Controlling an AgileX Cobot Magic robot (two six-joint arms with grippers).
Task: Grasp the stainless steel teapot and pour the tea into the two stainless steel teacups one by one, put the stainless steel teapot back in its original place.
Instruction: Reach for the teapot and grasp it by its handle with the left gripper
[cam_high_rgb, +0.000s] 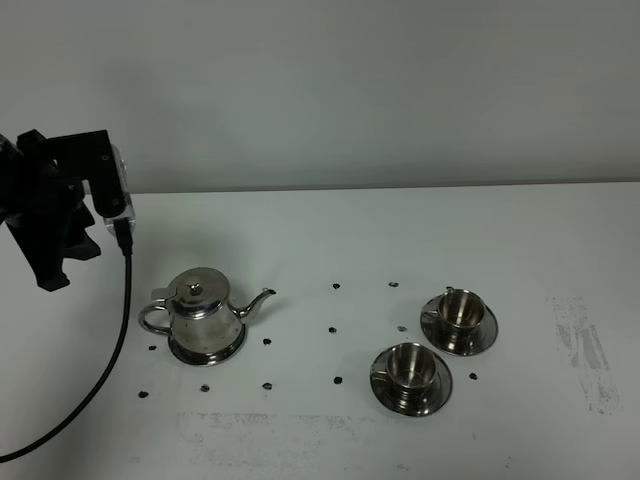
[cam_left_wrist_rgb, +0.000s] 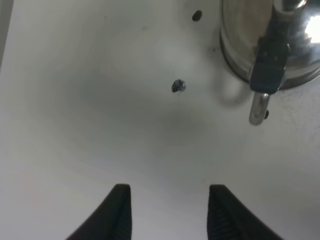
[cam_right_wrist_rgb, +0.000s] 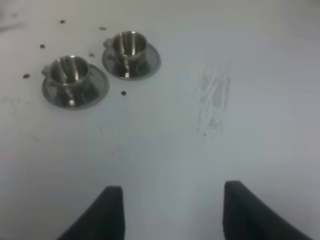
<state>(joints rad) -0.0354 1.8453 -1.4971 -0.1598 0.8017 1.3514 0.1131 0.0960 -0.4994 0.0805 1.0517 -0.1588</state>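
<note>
Left jaws apart, arm (cam_high_rgb: 45, 215) high beside stainless steel teapot (cam_high_rgb: 203, 315)

No readable text, label, brand, number or sign appears in any view

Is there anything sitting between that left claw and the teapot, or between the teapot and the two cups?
Nothing visible does. The open left claw has only bare table with small dark specks between it and the stainless steel teapot. From there to the two stainless steel teacups, again only specks.
</note>
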